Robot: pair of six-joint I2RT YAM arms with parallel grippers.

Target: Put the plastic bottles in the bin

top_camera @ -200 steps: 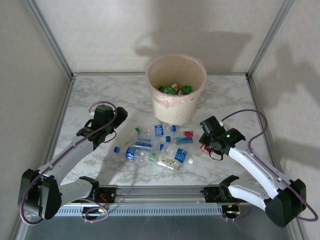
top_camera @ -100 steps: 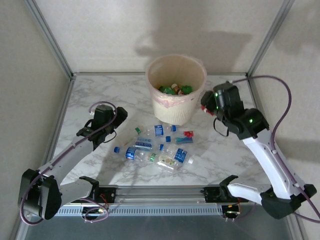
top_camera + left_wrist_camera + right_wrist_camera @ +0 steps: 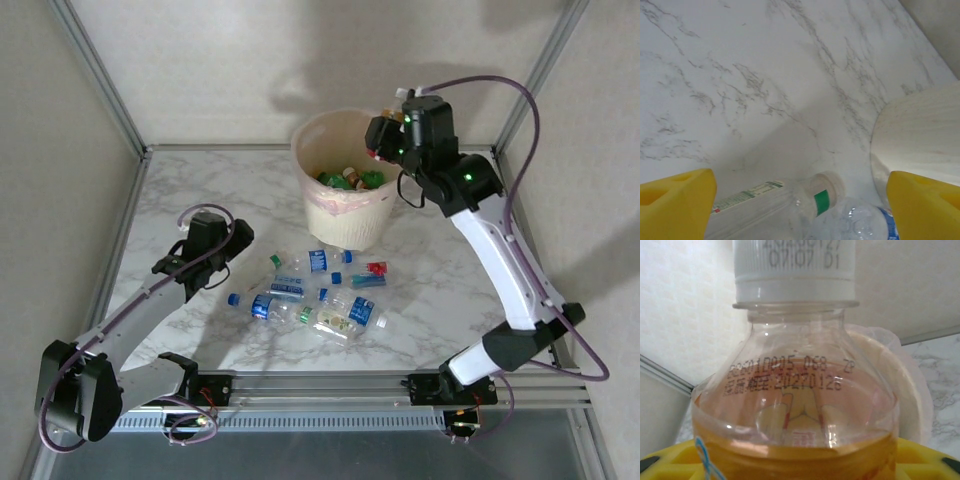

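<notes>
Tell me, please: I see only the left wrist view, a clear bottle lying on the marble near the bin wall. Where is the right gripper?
Observer: In the top view the right gripper is raised at the right rim of the bin.
Operator: Does it hold anything?
Observer: Yes, it is shut on a bottle with a white cap.
Operator: Is the bin empty?
Observer: No, green bottles lie inside it.

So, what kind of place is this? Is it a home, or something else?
Probably a robot test cell, not a home: a marble-look table walled by plain panels set in metal posts, with the left arm and right arm bolted to a rail.
</notes>
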